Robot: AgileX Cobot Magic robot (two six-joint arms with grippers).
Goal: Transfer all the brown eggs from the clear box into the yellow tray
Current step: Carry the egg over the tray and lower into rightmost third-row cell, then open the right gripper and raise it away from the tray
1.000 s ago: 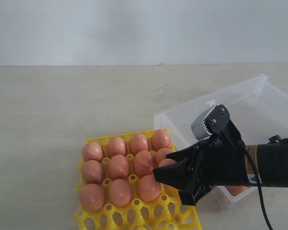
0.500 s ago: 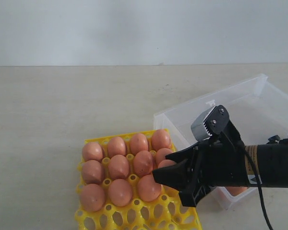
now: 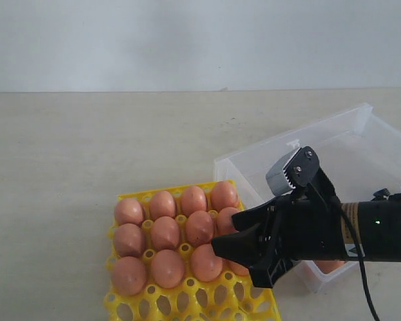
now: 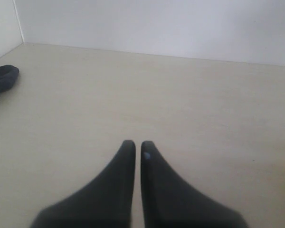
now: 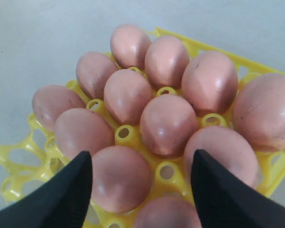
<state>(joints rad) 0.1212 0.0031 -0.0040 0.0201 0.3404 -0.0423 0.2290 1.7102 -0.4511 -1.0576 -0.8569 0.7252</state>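
1. Opened a little wider over the yellow tray [image 3: 187,301] than a second ago, the right end effector [image 5: 141,152] stays in place by the filled sockets; eggs, tray and box lie as before.
2. Its fingers are spread wide, low over the tray's right side, with one egg [image 5: 166,213] between them; contact cannot be told.
3. Twelve brown eggs [image 3: 165,232] fill three rows of four in the tray.
4. Another egg [image 3: 331,265] shows through the wall of the clear box [image 3: 334,144], which stands on the counter [image 3: 87,147] just right of the tray.
5. Over bare counter, the left end effector [image 4: 137,142] hovers with fingers pressed nearly together, pinching nothing.
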